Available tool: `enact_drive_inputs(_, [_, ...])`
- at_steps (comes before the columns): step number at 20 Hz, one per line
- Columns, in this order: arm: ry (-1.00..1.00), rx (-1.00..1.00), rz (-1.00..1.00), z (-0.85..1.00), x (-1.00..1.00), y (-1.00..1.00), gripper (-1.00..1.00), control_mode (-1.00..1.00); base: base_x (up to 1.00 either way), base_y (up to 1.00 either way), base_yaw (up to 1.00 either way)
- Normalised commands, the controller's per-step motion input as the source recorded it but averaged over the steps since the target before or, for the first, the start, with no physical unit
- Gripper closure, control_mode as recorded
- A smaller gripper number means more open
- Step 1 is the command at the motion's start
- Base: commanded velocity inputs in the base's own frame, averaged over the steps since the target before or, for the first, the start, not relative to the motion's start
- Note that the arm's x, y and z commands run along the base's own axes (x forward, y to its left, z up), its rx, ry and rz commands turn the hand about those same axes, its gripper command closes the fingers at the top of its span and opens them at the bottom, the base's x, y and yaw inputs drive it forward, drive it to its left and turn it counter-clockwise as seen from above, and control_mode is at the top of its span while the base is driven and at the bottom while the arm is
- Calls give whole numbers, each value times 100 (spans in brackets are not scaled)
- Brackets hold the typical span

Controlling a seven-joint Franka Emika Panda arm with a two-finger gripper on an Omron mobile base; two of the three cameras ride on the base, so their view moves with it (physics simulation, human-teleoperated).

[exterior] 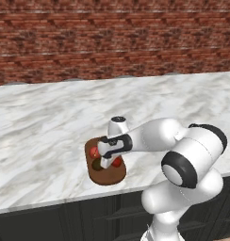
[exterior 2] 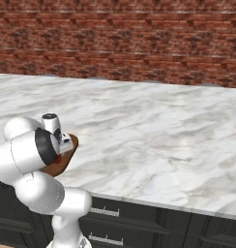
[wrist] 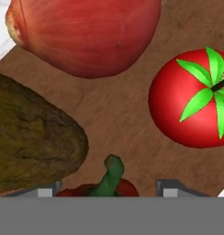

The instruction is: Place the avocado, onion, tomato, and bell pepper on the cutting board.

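Observation:
All the produce lies on the dark brown cutting board [wrist: 123,114]. In the hand view the pinkish-red onion [wrist: 86,32] is at the top and the bright red tomato [wrist: 178,110] with its green star top is at the right. The olive-brown avocado [wrist: 31,142] is at the left. The red bell pepper [wrist: 111,183], green stem up, sits at the bottom between my fingertips [wrist: 48,192]. My gripper [wrist: 109,192] hovers just over the pepper with its jaws apart and a gap on the right side. From the left base, the gripper [exterior: 106,162] points down over the board [exterior: 107,178].
The board lies near the front edge of a white marble counter [exterior: 46,122], with a red brick wall [exterior: 112,37] behind. Dark cabinet drawers [exterior 2: 120,223] run below the counter. My own arm covers much of the board [exterior 2: 59,167] in the right base view.

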Motion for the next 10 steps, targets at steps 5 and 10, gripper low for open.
enact_drive_inputs(5, [0,0,0,1,-16,0,-100,-100,0,0,0])
enact_drive_inputs(10, [-5,-1,0,4,-22,0,-100,-100,0,0,0])
